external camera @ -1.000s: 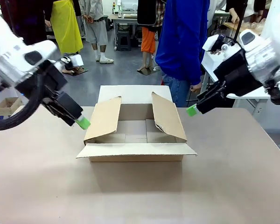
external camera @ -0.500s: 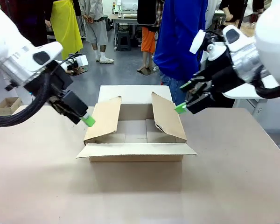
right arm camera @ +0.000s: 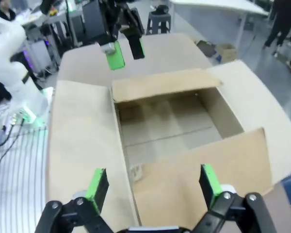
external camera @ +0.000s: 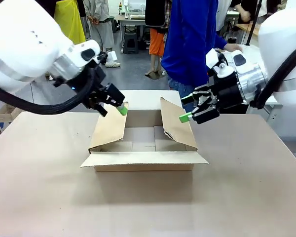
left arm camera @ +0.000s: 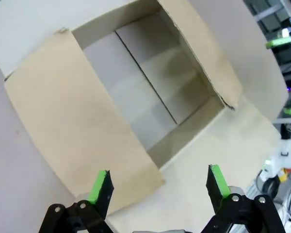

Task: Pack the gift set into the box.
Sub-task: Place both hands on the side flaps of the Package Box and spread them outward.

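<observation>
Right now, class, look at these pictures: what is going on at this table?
Two robot arms are poised at an open cardboard box in the middle of the table. The left pincer hovers open by the box's left flap, and the right pincer hovers open by the right flap. Neither holds anything. The inside of the box is bare, so nothing is packed yet. A person in a blue top stands at the far side.

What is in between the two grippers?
The open brown box lies between the left gripper and the right gripper, seen in the front view.
</observation>
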Motion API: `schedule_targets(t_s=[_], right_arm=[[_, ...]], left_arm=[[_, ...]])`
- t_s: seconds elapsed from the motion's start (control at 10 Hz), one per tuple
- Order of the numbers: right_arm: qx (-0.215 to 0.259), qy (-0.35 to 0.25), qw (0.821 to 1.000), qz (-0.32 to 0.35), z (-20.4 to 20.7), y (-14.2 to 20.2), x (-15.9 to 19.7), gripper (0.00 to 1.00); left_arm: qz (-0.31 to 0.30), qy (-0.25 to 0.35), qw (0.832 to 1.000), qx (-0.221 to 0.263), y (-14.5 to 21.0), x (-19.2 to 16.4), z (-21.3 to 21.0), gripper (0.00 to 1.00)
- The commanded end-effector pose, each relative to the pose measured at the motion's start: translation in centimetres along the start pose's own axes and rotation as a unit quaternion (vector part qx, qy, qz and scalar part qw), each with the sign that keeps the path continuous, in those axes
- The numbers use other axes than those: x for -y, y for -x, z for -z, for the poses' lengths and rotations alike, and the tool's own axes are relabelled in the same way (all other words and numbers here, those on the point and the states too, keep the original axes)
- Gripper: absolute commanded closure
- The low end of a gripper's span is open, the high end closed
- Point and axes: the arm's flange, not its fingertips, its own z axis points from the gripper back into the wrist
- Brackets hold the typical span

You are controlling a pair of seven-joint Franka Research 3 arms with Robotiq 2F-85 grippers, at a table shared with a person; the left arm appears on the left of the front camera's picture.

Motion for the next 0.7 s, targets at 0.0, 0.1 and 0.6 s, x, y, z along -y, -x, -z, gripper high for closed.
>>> schedule_targets(t_s=[0.0,0.1,0.6], right_arm=[[-0.003,0.003,1.0,-0.023,0.2,-1.8,-1.1,0.0],[-0.003,0.003,1.0,-0.023,0.2,-1.8,-1.1,0.0],[-0.003,0.003,1.0,-0.023,0.2,-1.8,-1.1,0.0]], left_arm=[[-0.03,-0.081,0.996,-0.025,-2.1,2.6,2.4,0.0],[-0.047,-0.124,0.991,-0.024,-3.0,3.3,3.8,0.0],[-0.133,-0.268,0.953,-0.053,-5.4,2.4,8.1,0.0]])
